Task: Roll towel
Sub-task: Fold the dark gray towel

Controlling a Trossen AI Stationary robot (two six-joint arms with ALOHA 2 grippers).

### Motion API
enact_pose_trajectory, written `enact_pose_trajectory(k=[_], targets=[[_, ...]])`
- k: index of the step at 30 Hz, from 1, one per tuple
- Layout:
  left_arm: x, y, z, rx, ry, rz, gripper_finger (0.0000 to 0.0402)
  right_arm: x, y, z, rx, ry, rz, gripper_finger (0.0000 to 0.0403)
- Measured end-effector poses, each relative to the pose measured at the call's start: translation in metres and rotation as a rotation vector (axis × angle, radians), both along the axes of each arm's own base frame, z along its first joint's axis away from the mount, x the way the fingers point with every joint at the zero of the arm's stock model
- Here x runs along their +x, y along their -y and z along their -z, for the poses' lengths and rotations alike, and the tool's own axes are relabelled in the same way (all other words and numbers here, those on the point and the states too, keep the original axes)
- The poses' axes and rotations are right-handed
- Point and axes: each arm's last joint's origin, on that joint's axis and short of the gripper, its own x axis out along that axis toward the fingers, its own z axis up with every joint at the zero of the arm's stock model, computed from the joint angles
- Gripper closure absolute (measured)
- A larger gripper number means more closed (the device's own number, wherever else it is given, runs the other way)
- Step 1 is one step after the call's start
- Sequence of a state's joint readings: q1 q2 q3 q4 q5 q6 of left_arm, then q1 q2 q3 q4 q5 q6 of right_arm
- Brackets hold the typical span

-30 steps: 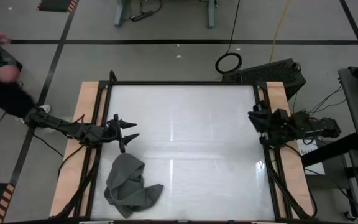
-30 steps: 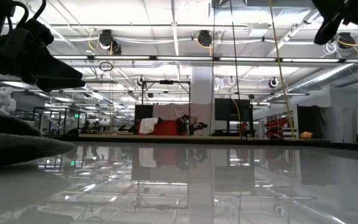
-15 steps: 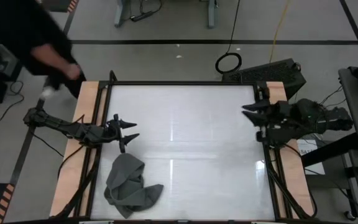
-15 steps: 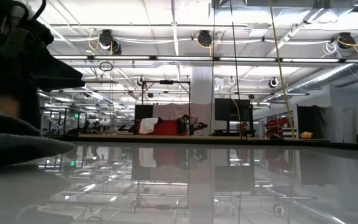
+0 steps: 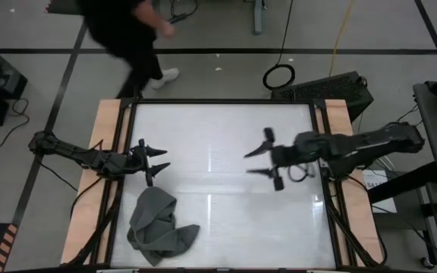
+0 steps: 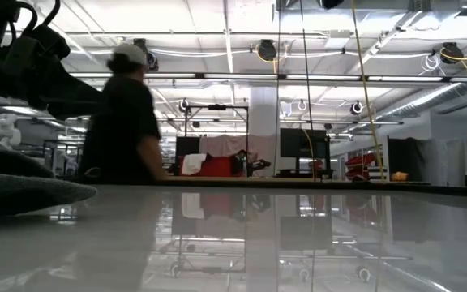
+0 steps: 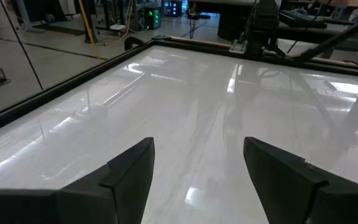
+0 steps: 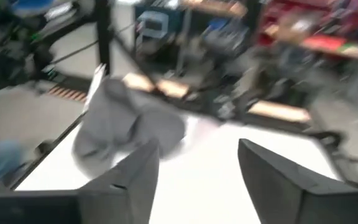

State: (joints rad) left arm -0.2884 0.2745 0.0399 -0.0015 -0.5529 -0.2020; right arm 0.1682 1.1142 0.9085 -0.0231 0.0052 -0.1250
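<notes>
1. One dark charcoal-grey soft cloth towel (image 5: 158, 227) lies crumpled on the white table (image 5: 226, 220), at seven o'clock.
2. Left gripper (image 5: 160, 158), jaws wide and empty, hovers at nine o'clock, near the towel.
3. Right gripper (image 5: 253, 161), jaws wide and empty, hovers over the table's middle, just right of centre.
4. One dark-clothed person (image 5: 131, 30) stands beyond eleven o'clock.

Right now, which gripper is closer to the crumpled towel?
Left. The left gripper hangs open just beyond the towel, toward the table's far edge. The right gripper, also open, is out over the table's middle, well off to the towel's right.
</notes>
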Motion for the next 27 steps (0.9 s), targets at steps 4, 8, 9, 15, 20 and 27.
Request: enact_pose_trajectory(k=[4,8,9,15,20,27], targets=[[0.0,0.0,0.0,0.0,0.0,0.0,0.0149,0.027,-0.017,0.028,0.012,-0.085,-0.105,0.0149],[0.0,0.0,0.0,0.0,0.0,-0.001,0.0149,0.054,-0.038,0.062,0.001,-0.152,-0.162,0.0139],[0.0,0.0,0.0,0.0,0.0,0.0,0.0149,0.06,-0.042,0.071,-0.002,-0.16,-0.172,0.0138],[0.0,0.0,0.0,0.0,0.0,-0.001,0.0149,0.089,-0.067,0.119,-0.009,-0.16,-0.224,0.0138],[0.0,0.0,0.0,0.0,0.0,0.0,0.0149,0.105,-0.086,0.156,0.0,-0.109,-0.264,0.0138],[0.0,0.0,0.0,0.0,0.0,0.0,0.0149,0.131,-0.113,0.2,0.012,-0.1,-0.353,0.0138]])
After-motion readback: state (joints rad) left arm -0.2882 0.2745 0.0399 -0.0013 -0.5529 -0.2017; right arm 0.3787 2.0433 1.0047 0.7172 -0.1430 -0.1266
